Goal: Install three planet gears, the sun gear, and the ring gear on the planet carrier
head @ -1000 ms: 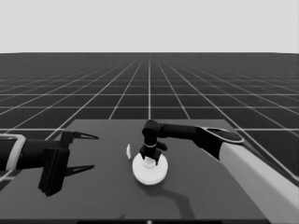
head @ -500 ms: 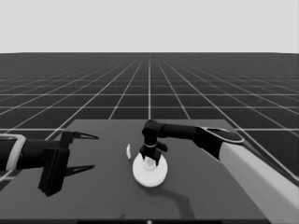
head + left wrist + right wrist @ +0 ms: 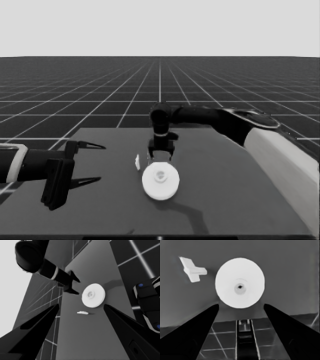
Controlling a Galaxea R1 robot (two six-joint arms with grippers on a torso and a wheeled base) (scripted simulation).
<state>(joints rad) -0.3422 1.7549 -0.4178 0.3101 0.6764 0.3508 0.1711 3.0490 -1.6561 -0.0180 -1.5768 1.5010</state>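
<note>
As I count what lies on the dark table (image 3: pixel 240 200), I find only two white things: one larger round part (image 3: pixel 160 181), a thick disc with a raised hub and a small hole in its middle, and one thin white piece (image 3: pixel 137 161) lying just beside it, toward my left arm's side and not touching it. I see no toothed gears and no smaller round part; if they sit under the larger round part, it hides them. My right arm reaches in from the right side of the table, and its right claw (image 3: pixel 160 156) hangs with the fingers pointing down, spread wide and holding nothing. From the head camera the larger round part lies on the table just nearer to me than those fingertips, very close to them, apart as far as I can tell. From the right wrist camera the disc (image 3: pixel 240 282) sits ahead of the two open fingers, centred between them, and the thin white piece (image 3: pixel 193 269) lies off to one side. My left claw (image 3: pixel 95 162) waits over the table's left end, fingers wide apart, holding nothing, well apart from both white things.
</note>
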